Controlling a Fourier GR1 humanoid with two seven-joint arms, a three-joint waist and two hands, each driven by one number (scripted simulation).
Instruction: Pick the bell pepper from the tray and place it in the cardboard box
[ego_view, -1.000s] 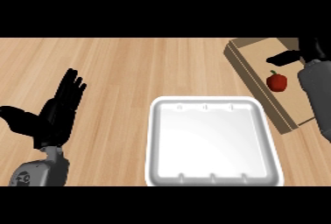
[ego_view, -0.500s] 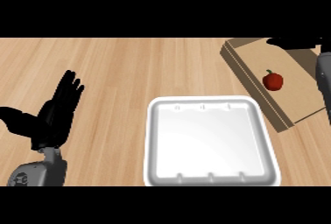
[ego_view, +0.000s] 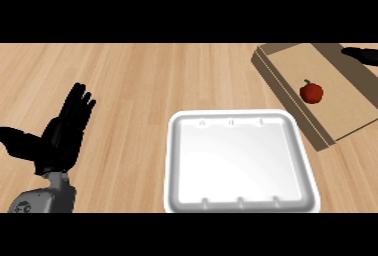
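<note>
On the box's (ego_view: 347, 107) flat brown floor lies the glossy red pepper (ego_view: 311, 92), beside a smooth white rounded tray (ego_view: 240, 200). Left hand (ego_view: 63, 132) rests spread; right hand (ego_view: 362, 53) barely shows, fingers untellable.

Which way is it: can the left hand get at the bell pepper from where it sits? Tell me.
Probably not easily. The left hand rests open at the view's left, while the bell pepper lies in the cardboard box at far right, with the white tray between them.

We see the red bell pepper (ego_view: 311, 92), green stem up, lying inside the cardboard box (ego_view: 279, 75), below-left of the right hand (ego_view: 362, 53). The white tray (ego_view: 240, 162) sits well right of the left hand (ego_view: 60, 135), just beside the box.
</note>
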